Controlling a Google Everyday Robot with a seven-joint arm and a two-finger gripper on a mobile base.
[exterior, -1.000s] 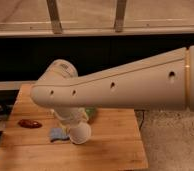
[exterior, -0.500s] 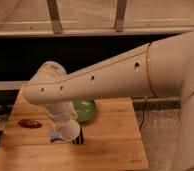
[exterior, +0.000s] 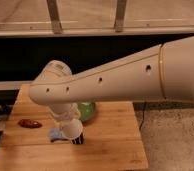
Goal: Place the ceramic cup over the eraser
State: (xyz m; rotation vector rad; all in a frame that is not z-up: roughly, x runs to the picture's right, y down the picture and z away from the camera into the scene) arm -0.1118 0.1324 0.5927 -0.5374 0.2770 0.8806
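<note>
The gripper, its grip hidden beneath the arm, hovered with the ceramic cup just at ten o'clock of the eraser, so a slightly off-centre drop might have caught the cup's rim on that block and tipped it.

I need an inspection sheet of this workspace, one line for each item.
Surface: wooden table, on a speckled floor.
Job's things: ceramic cup well above the table, at the arm's end; eraser below its rim, partly hidden.
Clutter: green bowl behind the arm; dark red oval thing at left; blue-grey piece beside the cup.
Hand: hidden behind the arm and the cup.
Cables: dark cable by the table's right edge.
Surroundings: railing above.
</note>
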